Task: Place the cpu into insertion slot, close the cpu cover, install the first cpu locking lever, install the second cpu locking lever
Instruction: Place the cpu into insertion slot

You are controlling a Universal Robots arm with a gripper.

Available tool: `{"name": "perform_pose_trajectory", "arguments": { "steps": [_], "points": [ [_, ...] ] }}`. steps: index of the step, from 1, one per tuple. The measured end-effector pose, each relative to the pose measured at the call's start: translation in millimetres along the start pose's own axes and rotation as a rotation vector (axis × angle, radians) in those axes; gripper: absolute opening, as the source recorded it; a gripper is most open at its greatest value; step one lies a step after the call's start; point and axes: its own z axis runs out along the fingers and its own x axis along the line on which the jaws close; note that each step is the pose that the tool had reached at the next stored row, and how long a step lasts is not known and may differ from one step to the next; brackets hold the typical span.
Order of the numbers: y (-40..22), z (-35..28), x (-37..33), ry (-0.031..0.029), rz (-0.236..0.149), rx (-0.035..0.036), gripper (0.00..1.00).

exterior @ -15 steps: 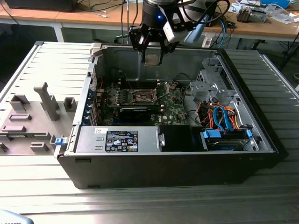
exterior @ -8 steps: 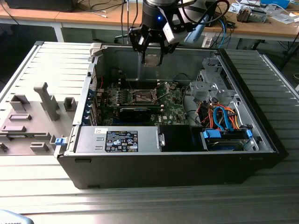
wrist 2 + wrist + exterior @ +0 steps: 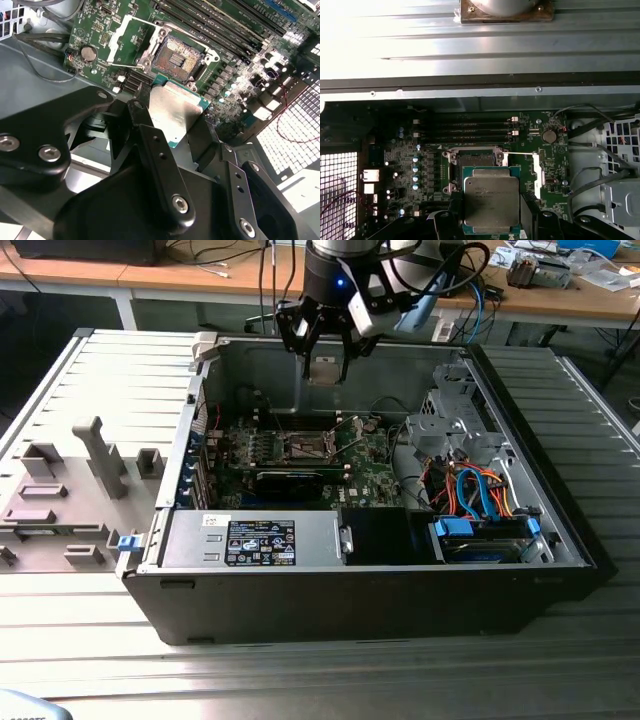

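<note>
Silver-grey cpu (image 3: 172,112) sits gripped between the two black fingers (image 3: 150,145).

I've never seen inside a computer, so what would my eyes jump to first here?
First, the black gripper holding a shiny square cpu above the open computer case. Beneath it, in the second wrist view, the dark insertion slot sits open on the green board. Bright blue and orange cables bunch at the exterior view's right.

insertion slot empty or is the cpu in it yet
Empty: the insertion slot shows bare contacts, and the gripper holds the cpu above the board.
</note>
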Motion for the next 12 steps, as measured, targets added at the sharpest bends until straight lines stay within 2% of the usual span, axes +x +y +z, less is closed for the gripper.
{"name": "perform_pose_trajectory", "arguments": {
  "steps": [12],
  "points": [
    [-0.6, 6.6, -0.1, -0.0001, 0.000, 0.0000, 0.54]
  ]
}}
